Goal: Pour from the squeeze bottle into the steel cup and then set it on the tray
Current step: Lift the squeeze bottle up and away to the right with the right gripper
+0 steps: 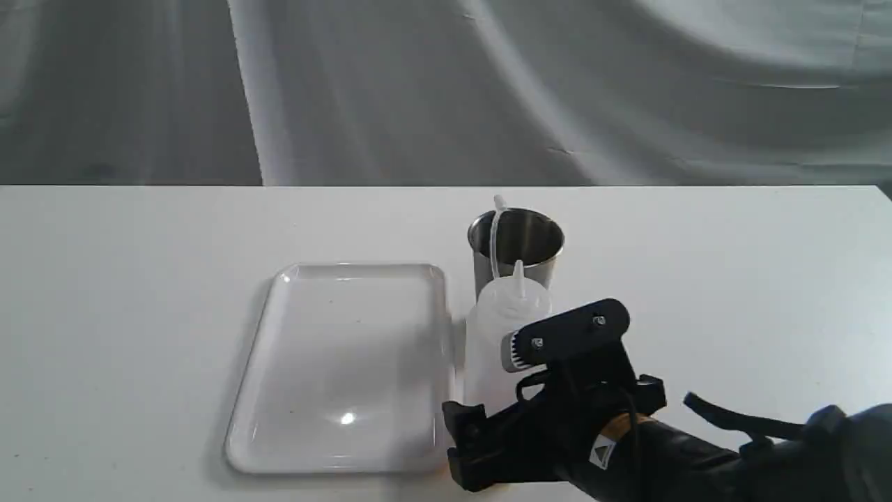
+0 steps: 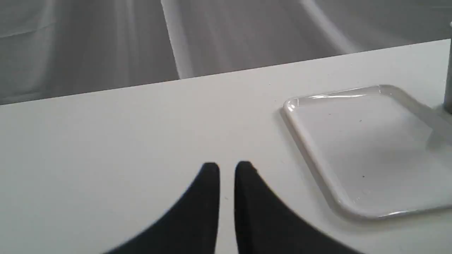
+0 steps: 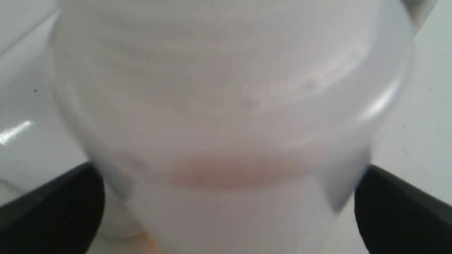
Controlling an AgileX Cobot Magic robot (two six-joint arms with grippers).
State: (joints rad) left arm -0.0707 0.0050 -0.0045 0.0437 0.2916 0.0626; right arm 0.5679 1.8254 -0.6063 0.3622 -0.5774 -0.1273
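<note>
The squeeze bottle (image 1: 496, 317) stands upright between the tray (image 1: 341, 362) and the steel cup (image 1: 519, 244), its cap strap (image 1: 495, 237) rising in front of the cup. My right gripper (image 1: 486, 385) reaches in from the lower right, one finger on each side of the bottle's lower body. In the right wrist view the blurred bottle (image 3: 226, 106) fills the space between the two black fingers (image 3: 53, 208), with amber liquid low inside; the right gripper (image 3: 229, 183) looks shut on it. My left gripper (image 2: 227, 165) hovers shut and empty over bare table, left of the tray (image 2: 356, 141).
The white table (image 1: 732, 279) ends at a far edge against a grey cloth backdrop (image 1: 488, 84). The cup stands close behind the bottle and the tray's right rim is right beside it. A sliver of the cup (image 2: 448, 77) shows in the left wrist view.
</note>
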